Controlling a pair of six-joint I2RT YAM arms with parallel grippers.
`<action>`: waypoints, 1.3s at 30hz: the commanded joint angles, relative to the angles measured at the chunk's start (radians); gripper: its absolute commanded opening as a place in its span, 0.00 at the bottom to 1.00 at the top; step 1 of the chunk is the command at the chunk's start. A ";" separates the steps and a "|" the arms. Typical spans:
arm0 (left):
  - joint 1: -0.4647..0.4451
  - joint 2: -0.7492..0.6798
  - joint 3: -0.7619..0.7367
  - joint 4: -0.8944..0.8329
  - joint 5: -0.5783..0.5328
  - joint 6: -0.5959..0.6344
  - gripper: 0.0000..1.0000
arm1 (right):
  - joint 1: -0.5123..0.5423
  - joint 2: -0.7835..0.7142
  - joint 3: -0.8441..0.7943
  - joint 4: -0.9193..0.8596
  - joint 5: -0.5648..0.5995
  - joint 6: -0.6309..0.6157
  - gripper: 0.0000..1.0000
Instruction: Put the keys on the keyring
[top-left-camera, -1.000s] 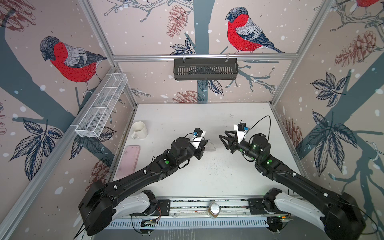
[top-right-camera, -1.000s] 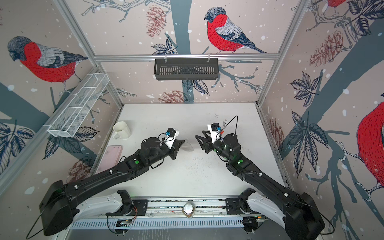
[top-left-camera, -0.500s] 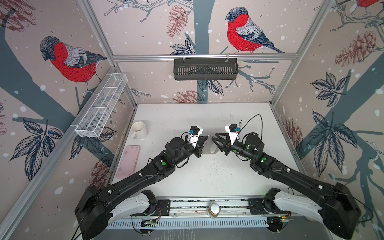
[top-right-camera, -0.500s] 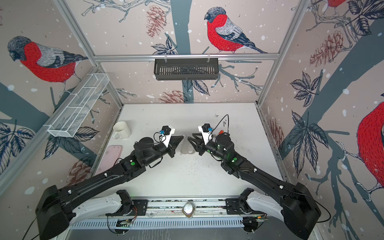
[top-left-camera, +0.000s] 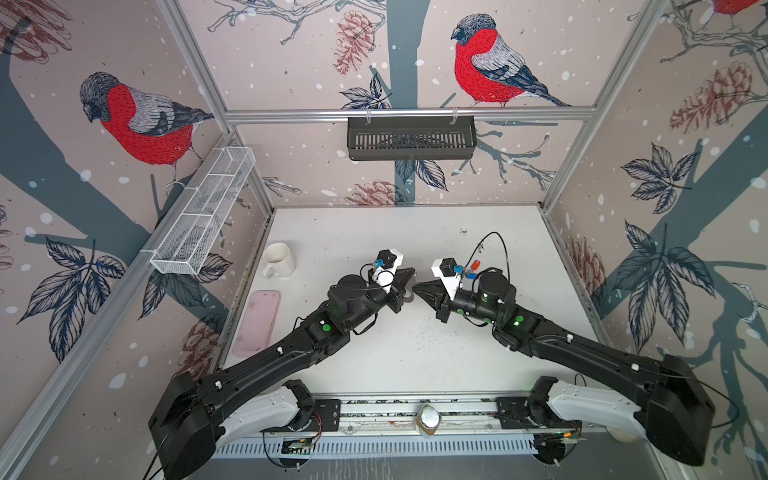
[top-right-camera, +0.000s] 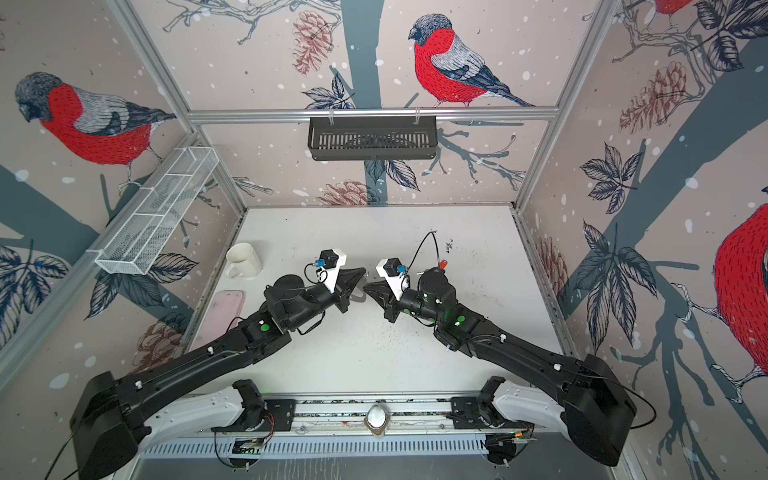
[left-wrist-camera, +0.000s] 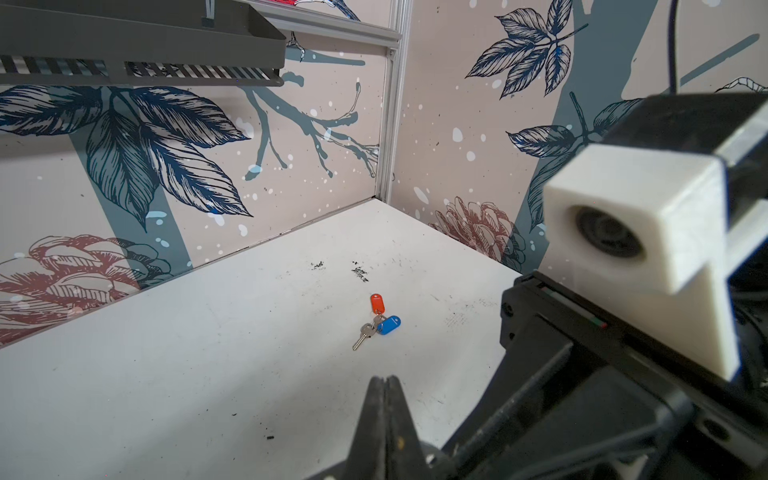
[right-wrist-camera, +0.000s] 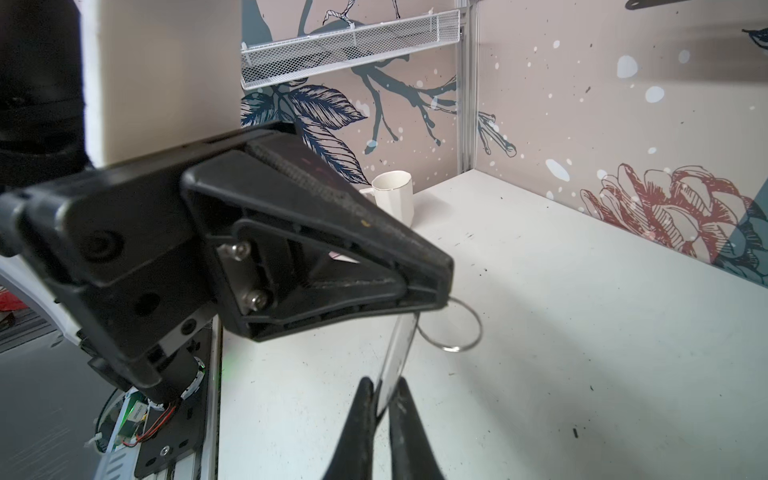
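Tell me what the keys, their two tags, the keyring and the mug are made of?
The keys: metal, by the silvery shine. The red tag and the blue tag: probably plastic, smooth and evenly coloured. The keyring: thin metal wire, bright and glinting; the flat strip by it looks like clear plastic. The mug: likely ceramic, smooth white, though that is a guess.

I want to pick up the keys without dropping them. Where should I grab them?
Probably pinch the silver key by its blade, coming straight down from above: the keys lie flat on the table, and the blade sticks out clear of the red tag and blue tag.
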 joint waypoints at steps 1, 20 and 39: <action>0.003 0.002 -0.005 0.065 0.022 -0.007 0.00 | 0.015 0.008 0.018 0.025 -0.061 -0.045 0.15; 0.004 -0.067 -0.071 -0.034 -0.173 -0.069 0.00 | -0.007 -0.027 -0.024 -0.062 0.086 -0.030 0.06; 0.095 -0.106 -0.167 -0.533 -0.505 -0.602 0.28 | 0.005 0.308 0.006 -0.082 0.189 0.147 0.23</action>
